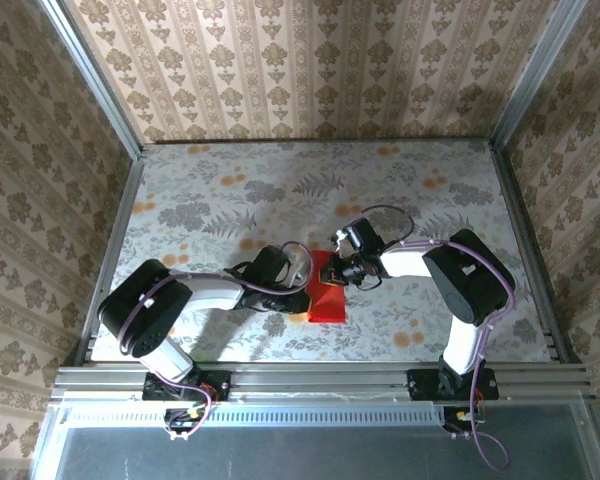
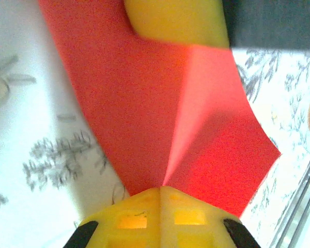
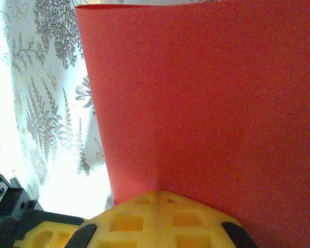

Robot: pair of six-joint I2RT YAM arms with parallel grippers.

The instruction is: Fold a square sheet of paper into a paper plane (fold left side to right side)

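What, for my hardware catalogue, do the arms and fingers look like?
Left arm and right arm match: black joint housings, white links, purple cables looping along them. The fingers are yellow moulded plastic with rectangular recesses, black at the base.

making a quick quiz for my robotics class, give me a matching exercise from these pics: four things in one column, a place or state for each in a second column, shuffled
Column one:
1. thin bright red square sheet of paper
2. left gripper
3. right gripper
4. pale floral-patterned table top

Column two:
a. shut on the paper, reaching in from the right of the top view
b. lies under the paper
c. bent along a fold line, pinched in two places
d. shut on the paper, reaching in from the left of the top view

Pairs: 1-c, 2-d, 3-a, 4-b
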